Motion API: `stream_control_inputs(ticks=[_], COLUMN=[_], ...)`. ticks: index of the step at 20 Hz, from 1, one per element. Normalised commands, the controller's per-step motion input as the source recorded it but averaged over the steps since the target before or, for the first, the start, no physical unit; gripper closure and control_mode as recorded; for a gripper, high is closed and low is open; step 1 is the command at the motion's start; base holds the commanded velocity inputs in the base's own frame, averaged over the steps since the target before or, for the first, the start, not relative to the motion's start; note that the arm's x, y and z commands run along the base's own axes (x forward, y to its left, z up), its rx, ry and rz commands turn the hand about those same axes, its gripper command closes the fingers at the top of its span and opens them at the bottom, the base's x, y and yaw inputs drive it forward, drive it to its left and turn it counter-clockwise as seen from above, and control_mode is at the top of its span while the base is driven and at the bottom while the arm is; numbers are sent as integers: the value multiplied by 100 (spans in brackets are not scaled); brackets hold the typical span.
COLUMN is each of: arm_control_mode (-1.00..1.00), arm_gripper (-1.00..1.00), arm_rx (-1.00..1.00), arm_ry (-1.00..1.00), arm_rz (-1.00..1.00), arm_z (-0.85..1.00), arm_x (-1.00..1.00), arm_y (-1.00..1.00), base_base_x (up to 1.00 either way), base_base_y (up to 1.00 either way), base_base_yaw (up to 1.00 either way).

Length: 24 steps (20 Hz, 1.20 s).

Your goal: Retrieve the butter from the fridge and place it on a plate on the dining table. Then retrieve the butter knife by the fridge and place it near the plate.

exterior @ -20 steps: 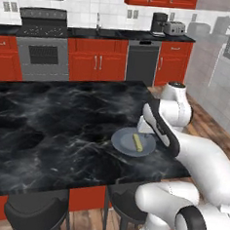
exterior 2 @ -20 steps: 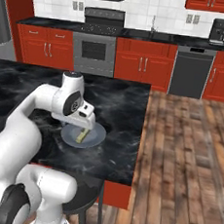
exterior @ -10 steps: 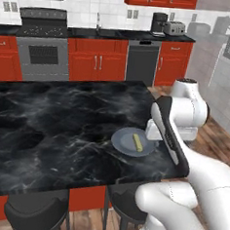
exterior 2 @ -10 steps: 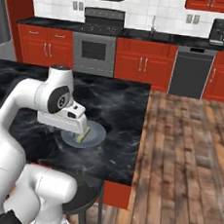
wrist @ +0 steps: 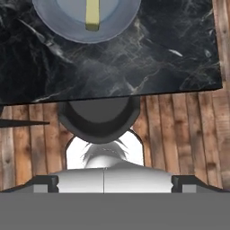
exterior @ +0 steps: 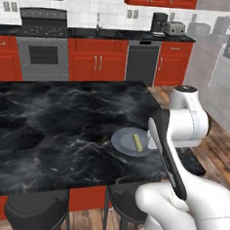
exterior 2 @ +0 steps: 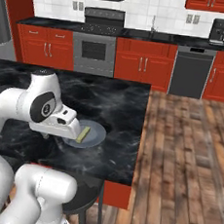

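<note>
The table (exterior: 63,118) — a big island with a black, white-veined marble top and a red base — fills the near ground, with the red cabinets (exterior: 99,62), a steel oven (exterior: 43,57) and a dark dishwasher (exterior: 142,63) along the far wall. Dark round stools (exterior: 36,211) stand tucked under its near edge, and one stool (wrist: 99,117) shows in the hand view just below the table's edge, over the wooden floor (exterior 2: 187,156).

The plate (exterior: 129,140) — round, shallow, grey-blue — sits on the marble close to the table's right edge, nearer the front corner than the back one. The butter (exterior: 138,142), a small pale-yellow stick, lies flat on the plate, roughly across its middle; it shows likewise on the plate (exterior 2: 89,135) in the right base view and at the top of the hand view (wrist: 92,15).

The claw (wrist: 110,182) is raised clear of the plate, its tips spread wide apart and holding nothing.
</note>
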Motion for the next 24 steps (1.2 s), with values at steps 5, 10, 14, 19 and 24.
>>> stream_control_inputs(ticks=[5,10,14,19,24], arm_control_mode=[-100,-100,-100,100,100], arm_gripper=[-100,-100,-100,-100,-100], arm_rx=[5,0,0,0,0], arm_ry=[0,0,-6,0,0], arm_rz=[0,0,3,0,0], arm_z=[0,0,-4,0,0], arm_x=[0,0,-8,0,0], arm_y=[0,0,-18,0,0], base_base_x=[0,0,0,-39,-7], base_base_y=[0,0,0,-95,-100], base_base_yaw=[0,0,0,-5,-3])
